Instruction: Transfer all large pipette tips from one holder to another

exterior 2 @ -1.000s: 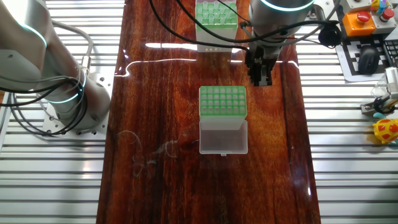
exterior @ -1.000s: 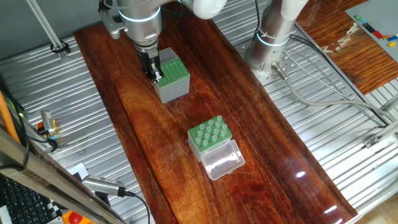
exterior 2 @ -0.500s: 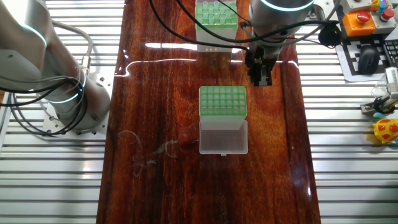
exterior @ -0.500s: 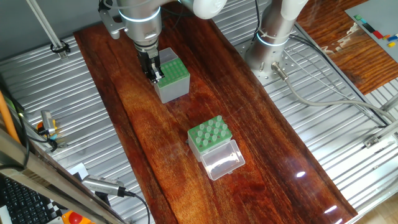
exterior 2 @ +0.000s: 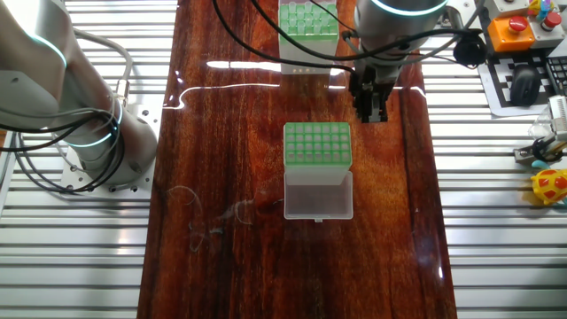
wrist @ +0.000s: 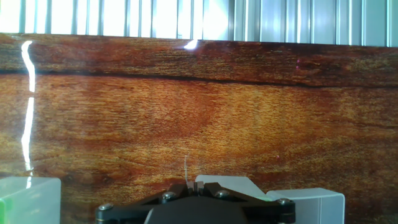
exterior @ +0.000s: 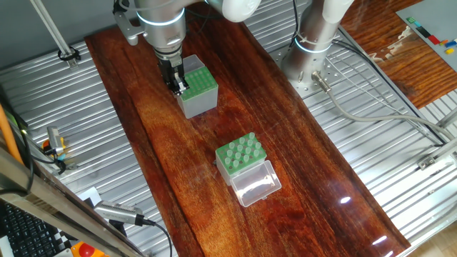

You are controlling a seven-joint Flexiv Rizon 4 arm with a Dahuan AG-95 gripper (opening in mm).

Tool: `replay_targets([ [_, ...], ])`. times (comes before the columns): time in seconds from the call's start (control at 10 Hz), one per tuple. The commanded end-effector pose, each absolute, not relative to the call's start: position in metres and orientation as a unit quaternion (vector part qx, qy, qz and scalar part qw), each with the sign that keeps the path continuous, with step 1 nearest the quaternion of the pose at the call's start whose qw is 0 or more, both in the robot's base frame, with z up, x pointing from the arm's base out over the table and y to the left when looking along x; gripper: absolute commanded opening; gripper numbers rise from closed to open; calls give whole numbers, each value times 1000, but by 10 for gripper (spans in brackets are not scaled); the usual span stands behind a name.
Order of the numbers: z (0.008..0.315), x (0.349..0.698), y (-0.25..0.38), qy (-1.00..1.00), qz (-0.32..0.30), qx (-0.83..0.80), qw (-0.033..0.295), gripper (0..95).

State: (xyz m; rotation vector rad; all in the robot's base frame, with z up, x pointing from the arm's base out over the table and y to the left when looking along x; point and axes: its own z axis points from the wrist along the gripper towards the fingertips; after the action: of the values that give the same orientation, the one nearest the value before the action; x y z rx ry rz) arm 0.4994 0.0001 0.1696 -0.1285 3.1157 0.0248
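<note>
Large pipette tips (exterior: 240, 149): you are looking at them standing upright, wide ends up, in the clear-sided holder (exterior: 238, 174) near the middle of the tabletop (exterior: 307, 150), its clear lid (exterior: 255, 185) lying open.
Tool (exterior: 177, 86): it is hanging at the grey-sided box (exterior: 198, 105), toward the tabletop's far end, just beside that box's left edge.
Tool state: the fingers are showing close together; you cannot tell whether they are pinching a tip.
Key relation: the stocked holder is sitting well apart from the tool, along the tabletop's length; each tip's long axis is running vertical, so a straight descent would be suiting it.
One fixed view: it is showing the tips rising above the green grid.
Other fixed view: it is showing the tool (exterior 2: 370, 110) off the grid's corner, not over a hole.
Hand view: only a thin pale sliver (wrist: 186, 169) is showing above the fingers.
</note>
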Motion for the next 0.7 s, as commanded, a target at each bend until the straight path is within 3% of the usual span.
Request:
replay_targets([
  [0.1, 170, 499, 0, 999, 8, -44, 12, 0],
  [0.7, 170, 498, 0, 999, 7, -51, 11, 0],
])
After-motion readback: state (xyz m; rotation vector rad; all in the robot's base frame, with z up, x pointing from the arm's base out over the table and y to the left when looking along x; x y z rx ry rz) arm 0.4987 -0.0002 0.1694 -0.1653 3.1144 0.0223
